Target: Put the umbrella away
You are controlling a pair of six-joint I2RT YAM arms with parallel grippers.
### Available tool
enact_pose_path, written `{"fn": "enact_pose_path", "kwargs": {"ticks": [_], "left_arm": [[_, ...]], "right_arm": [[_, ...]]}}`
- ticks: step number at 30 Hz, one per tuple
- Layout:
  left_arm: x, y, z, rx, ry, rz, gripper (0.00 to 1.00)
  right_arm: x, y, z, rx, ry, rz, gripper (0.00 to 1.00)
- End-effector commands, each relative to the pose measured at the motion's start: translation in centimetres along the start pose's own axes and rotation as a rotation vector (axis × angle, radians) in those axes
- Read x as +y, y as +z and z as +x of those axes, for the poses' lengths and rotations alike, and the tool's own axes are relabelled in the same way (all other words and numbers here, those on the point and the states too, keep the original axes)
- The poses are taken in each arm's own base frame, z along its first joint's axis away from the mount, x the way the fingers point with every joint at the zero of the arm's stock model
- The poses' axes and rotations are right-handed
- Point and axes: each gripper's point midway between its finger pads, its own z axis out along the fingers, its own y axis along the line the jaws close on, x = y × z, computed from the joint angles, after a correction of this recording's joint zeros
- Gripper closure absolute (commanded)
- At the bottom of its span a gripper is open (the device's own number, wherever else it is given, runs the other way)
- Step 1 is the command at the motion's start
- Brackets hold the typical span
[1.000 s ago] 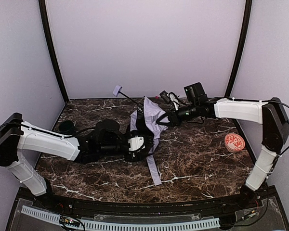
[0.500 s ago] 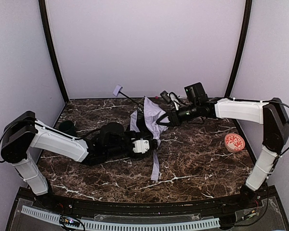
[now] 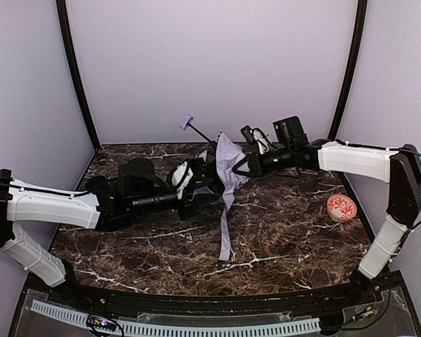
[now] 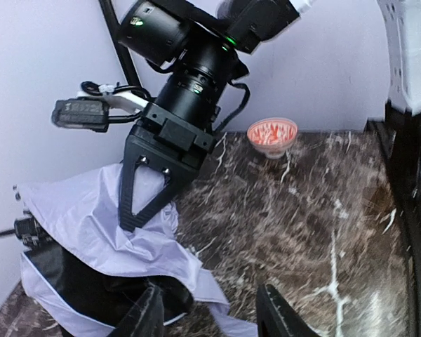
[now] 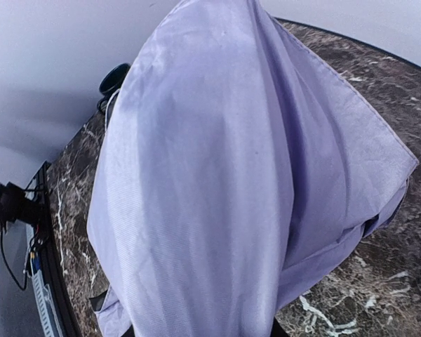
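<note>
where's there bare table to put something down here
Widest bare patch: the marble between the hanging strap and the red-and-white bowl, down to the front edge. A narrower strip runs along the front edge below the left arm. Crowded at the back middle, where it and the right arm meet at the umbrella.

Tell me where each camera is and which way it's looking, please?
Top external: above and behind the bases, looking down on the table; the left arm and right arm show, with the left gripper and right gripper meeting at the umbrella.
Left wrist: on the left arm, low, facing the right gripper pinching the umbrella; its own fingers edge the bottom.
Right wrist: on the right arm, facing umbrella fabric that fills the view; hardly any of the arm shows.
Shared: top and left wrist both show the red-and-white bowl.
</note>
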Motion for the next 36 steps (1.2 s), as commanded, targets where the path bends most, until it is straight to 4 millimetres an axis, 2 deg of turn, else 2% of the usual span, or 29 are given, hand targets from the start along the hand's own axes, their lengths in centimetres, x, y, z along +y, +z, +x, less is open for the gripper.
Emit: {"fn": "enact_pose_path", "kwargs": {"ticks": [1, 5, 11, 14, 20, 24, 28, 30, 34, 36], "left_arm": [[-1.1, 0.0, 1.1, 0.009, -0.464, 0.056, 0.51], [-0.3, 1.9, 1.6, 0.009, -0.493, 0.016, 0.43], [1.6, 2.8, -3.1, -0.127, -0.316, -0.017, 0.27], [2.2, 3.6, -3.9, -0.126, -0.268, -0.026, 0.26], [2.4, 5.7, -4.3, -0.121, -0.213, 0.008, 0.28], [3.7, 6.0, -4.0, -0.117, -0.239, -0.029, 0.25], [4.4, 5.8, -1.8, -0.101, -0.278, -0.019, 0.16], [4.0, 6.5, -0.8, -0.090, -0.303, 0.053, 0.14], [2.5, 7.8, -1.2, -0.057, -0.268, 0.184, 0.14], [2.4, 8.3, -1.0, -0.038, -0.273, 0.201, 0.18]], "right_arm": [[1.4, -5.3, -8.4, -0.276, -0.047, 0.135, 1.00], [0.8, -8.5, -10.0, -0.362, 0.027, 0.295, 1.00], [2.6, -12.3, -11.9, -0.473, 0.013, 0.384, 1.00], [3.4, -13.6, -12.7, -0.503, 0.004, 0.395, 1.00], [4.7, -14.6, -13.4, -0.544, 0.011, 0.371, 1.00], [5.6, -14.8, -13.5, -0.549, -0.010, 0.338, 1.00], [6.6, -14.8, -13.7, -0.552, -0.038, 0.287, 1.00], [7.0, -14.7, -13.8, -0.550, -0.043, 0.269, 1.00], [7.0, -14.6, -13.8, -0.551, -0.047, 0.266, 1.00], [7.3, -14.8, -14.0, -0.557, -0.054, 0.256, 1.00]]}}
